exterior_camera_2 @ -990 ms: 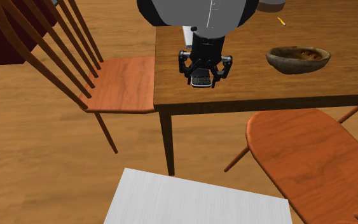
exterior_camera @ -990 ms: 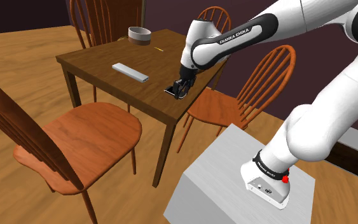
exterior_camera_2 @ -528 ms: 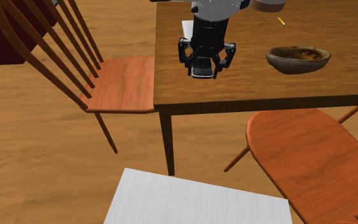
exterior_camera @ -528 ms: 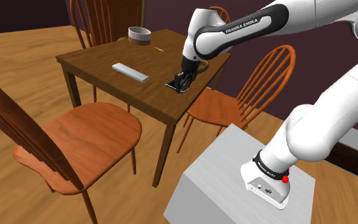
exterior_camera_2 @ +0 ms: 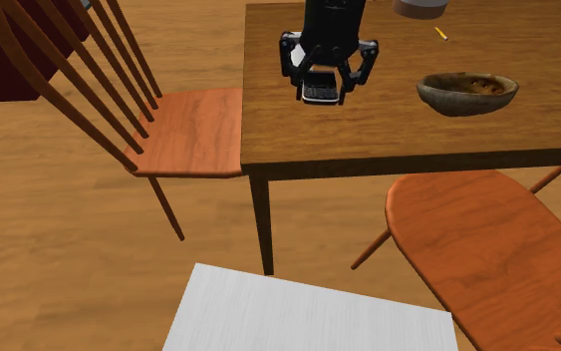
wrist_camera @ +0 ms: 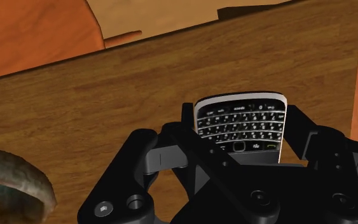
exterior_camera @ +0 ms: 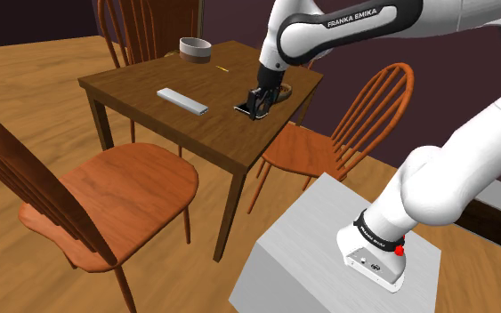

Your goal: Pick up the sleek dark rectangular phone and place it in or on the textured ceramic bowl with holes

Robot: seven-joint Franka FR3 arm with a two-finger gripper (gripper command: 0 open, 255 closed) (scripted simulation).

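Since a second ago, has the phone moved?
Yes. In the second exterior view the phone, clasped by the gripper, has shifted up the picture, away from the near edge of the table, now about level with the bowl.

light: bright, even | shadows: faint, soft | tone: warm

Phone (wrist_camera: 241, 116): lower end hidden behind gripper (wrist_camera: 242, 126) body. Bowl (wrist_camera: 9, 184): cut off at frame edge. Small yellow thing (exterior_camera_2: 441, 34) on table (exterior_camera_2: 408, 135): too small to identify.
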